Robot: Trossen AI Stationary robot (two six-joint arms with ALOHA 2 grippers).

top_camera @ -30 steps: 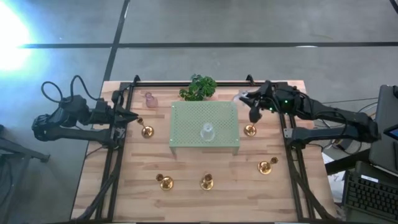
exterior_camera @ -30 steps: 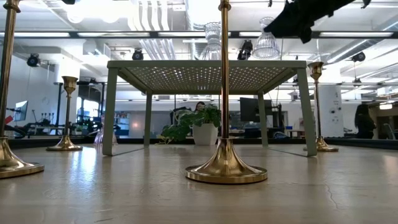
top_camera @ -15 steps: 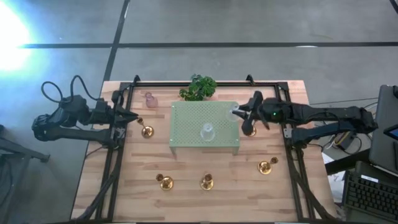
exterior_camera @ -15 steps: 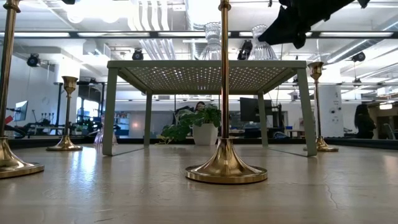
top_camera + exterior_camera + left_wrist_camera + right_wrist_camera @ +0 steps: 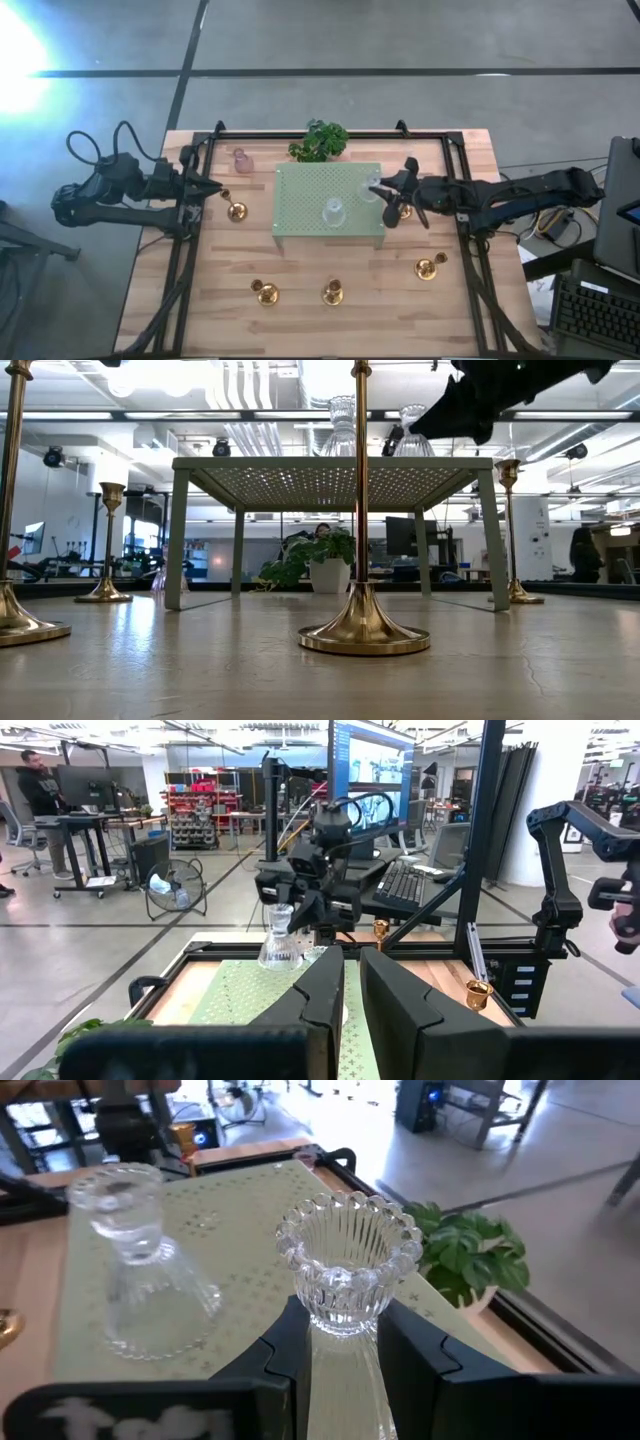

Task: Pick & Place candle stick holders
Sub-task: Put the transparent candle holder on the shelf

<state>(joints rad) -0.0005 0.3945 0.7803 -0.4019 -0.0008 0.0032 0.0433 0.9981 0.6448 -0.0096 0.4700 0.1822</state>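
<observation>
— What sits mid-frame in the high view?
— The stand [image 5: 328, 205], with one glass holder [image 5: 333, 212] on its centre. The right claw [image 5: 385, 192] holds a second glass holder [image 5: 373, 188] over its right edge.
— And around it?
— The plant [image 5: 318, 140] is above it, and a small glass holder [image 5: 240, 159] is upper left. One brass holder [image 5: 236, 212] is left of it. Three brass holders [image 5: 333, 293] run along the table [image 5: 220, 320] below. The left claw [image 5: 212, 189] is at the left edge.

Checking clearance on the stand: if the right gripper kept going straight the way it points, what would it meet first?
Probably the perforated top of the stand; the right gripper, shut on one clear glass holder, points across the stand, past the standing one on its plant side. Depth is uncertain.
</observation>
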